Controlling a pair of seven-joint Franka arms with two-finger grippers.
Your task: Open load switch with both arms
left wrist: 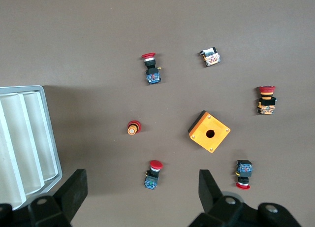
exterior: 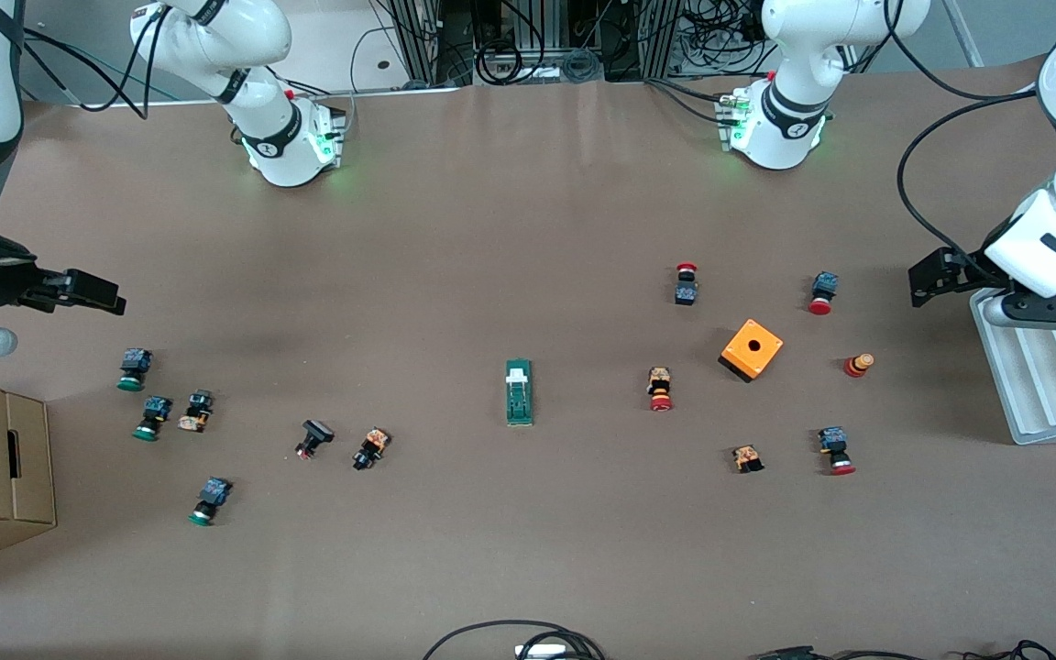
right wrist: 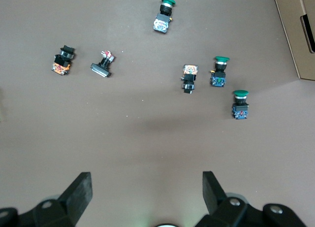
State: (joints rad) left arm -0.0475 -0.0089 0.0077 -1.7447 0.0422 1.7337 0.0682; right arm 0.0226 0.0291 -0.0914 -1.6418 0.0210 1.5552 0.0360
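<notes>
Between the fingers of both black two-finger grippers nothing is held: the left gripper hangs with jaws spread wide over the table near the white ribbed plastic tray, and the right gripper hangs equally wide and empty over bare brown table toward the right arm's end. The load switch, a narrow green rectangular block with a white sliding piece, lies flat on the table well apart from both, with its white piece at the end farther from the front camera. Risk, as judged: the switch is small and unsecured, so one arm pulling the slider before the other has pinned the body would likely drag or spin the block. Toward the left arm's end from the switch lie the orange square box with a hole and the red-capped push buttons; a low approach could scatter them. Toward the right arm's end, the black-bodied buttons pose the same hazard.
</notes>
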